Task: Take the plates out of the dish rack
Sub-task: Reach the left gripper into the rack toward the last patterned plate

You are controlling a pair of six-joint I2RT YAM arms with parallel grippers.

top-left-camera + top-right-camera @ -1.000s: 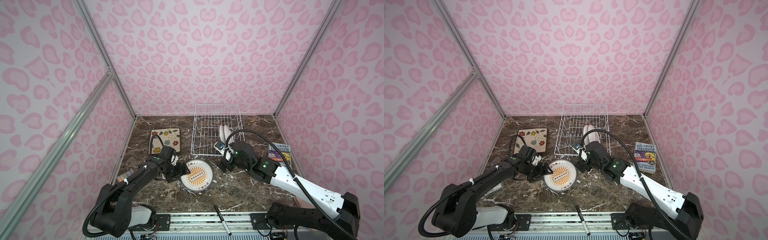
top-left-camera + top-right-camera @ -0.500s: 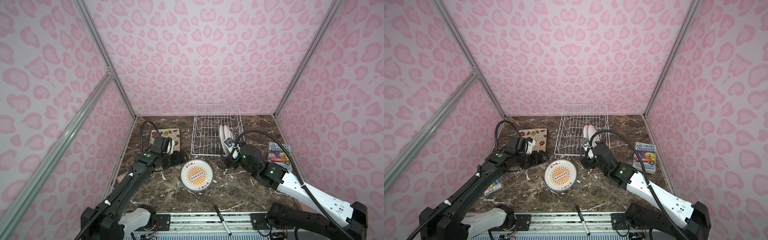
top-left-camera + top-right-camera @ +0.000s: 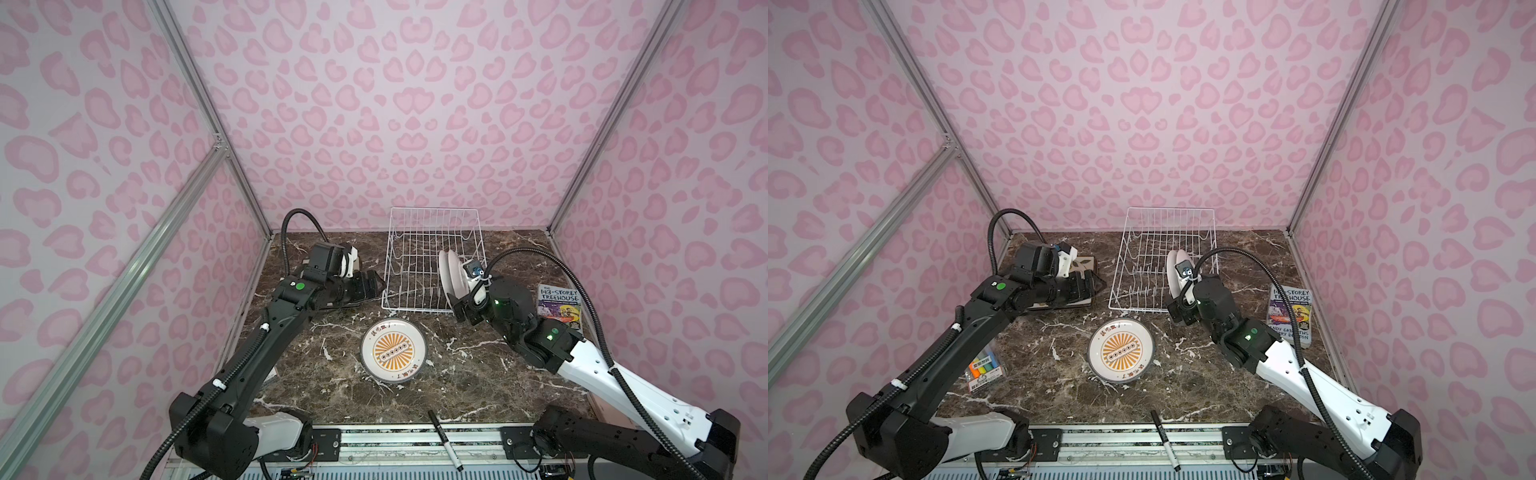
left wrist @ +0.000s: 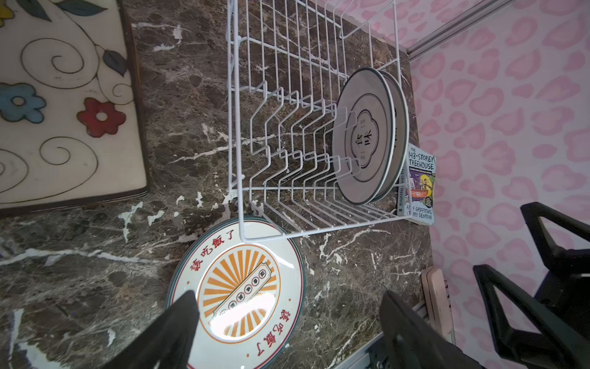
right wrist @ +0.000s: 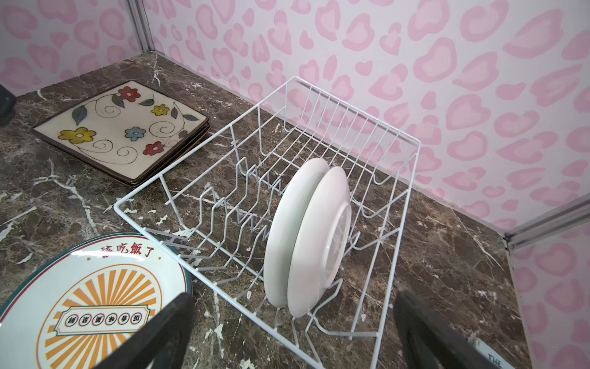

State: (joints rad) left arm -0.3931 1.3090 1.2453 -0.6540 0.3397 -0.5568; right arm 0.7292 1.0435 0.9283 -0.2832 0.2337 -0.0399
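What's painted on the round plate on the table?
The round plate has an orange sunburst and red characters; clearest in left wrist view.

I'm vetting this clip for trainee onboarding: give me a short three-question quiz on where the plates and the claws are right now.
1. How many round plates stand upright in the dish rack?
2. True or false: the right claw is shut on a plate.
3. Where is the sunburst plate? A: standing in the rack. B: flat on the table in front of the rack. C: leaning upright against the rack's side.

Key
1. Two, side by side at one end of the rack.
2. False: it is open and holds nothing.
3. B.
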